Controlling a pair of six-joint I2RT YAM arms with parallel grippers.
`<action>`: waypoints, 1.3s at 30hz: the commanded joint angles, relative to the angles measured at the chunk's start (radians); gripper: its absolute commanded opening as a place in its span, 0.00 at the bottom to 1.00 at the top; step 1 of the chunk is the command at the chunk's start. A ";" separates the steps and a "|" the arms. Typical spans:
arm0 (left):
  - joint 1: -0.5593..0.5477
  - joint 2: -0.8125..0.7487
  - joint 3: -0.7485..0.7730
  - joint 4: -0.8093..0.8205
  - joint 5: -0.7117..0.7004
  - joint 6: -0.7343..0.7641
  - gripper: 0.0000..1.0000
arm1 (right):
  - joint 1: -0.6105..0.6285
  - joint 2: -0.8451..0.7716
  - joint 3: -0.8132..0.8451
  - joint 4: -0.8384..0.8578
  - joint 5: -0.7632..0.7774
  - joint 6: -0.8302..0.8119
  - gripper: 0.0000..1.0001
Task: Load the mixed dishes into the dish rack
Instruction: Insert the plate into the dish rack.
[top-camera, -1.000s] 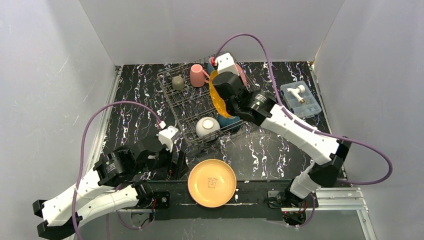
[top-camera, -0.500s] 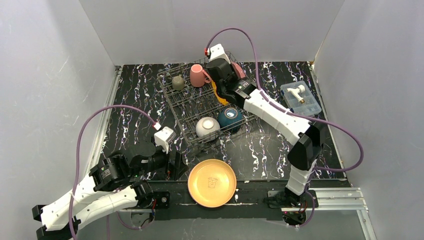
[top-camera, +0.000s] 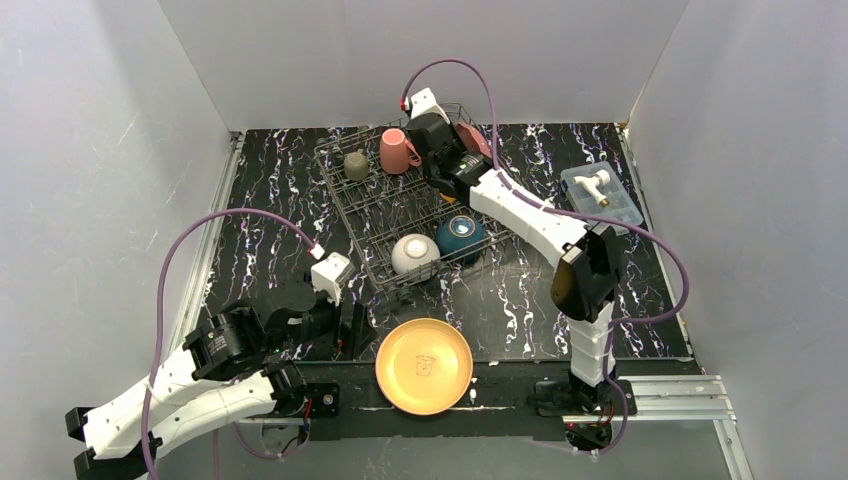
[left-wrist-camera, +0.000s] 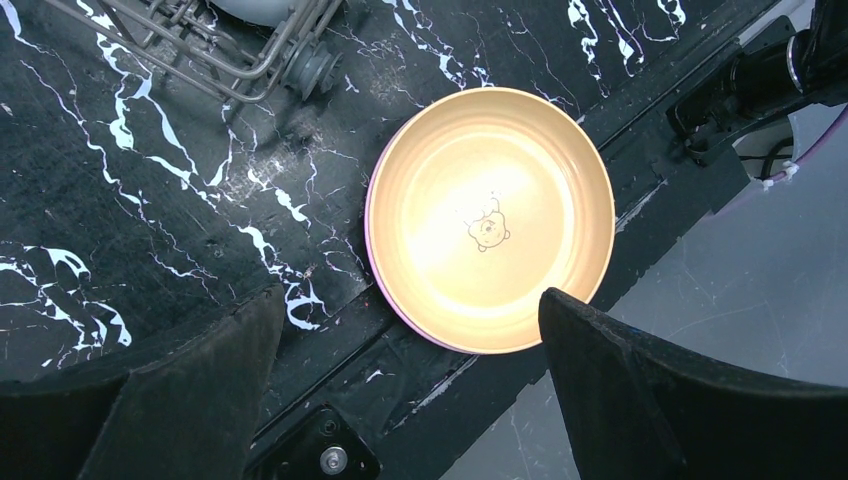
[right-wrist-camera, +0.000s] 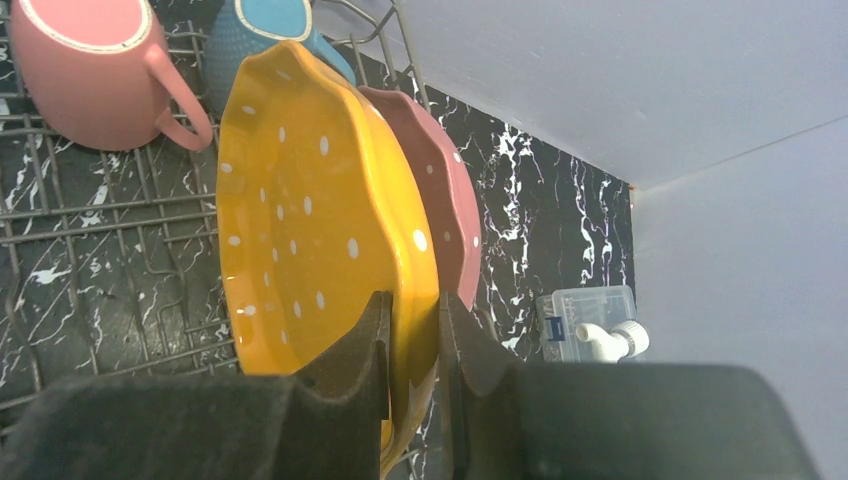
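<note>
At the far right corner of the dish rack (top-camera: 372, 215), the right gripper (right-wrist-camera: 413, 335) is closed on the rim of the yellow dotted plate (right-wrist-camera: 300, 220). The plate stands on edge just beside the pink plate (right-wrist-camera: 450, 190). A second ago this plate hung higher, over the right side of the rack, and the arm covered the teal bowl (top-camera: 460, 235). Now that bowl shows next to the white bowl (top-camera: 413, 252). The left gripper (left-wrist-camera: 410, 305) has stayed wide open and hovers, jaws spread, above the smooth yellow plate (left-wrist-camera: 490, 215) at the near table edge. From above, the wrist hides nearly all of the dotted plate. Its lower rim is behind the fingers, so I cannot tell if it rests on the wires.
</note>
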 joint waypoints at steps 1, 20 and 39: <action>0.004 -0.006 -0.007 0.001 -0.032 0.008 0.98 | -0.022 0.008 0.125 0.195 0.052 -0.054 0.01; 0.004 0.018 -0.006 0.001 -0.029 0.016 0.98 | -0.054 0.097 0.113 0.318 0.097 -0.145 0.01; 0.007 0.029 -0.005 0.001 -0.032 0.019 0.98 | -0.065 0.098 0.001 0.342 0.083 -0.099 0.01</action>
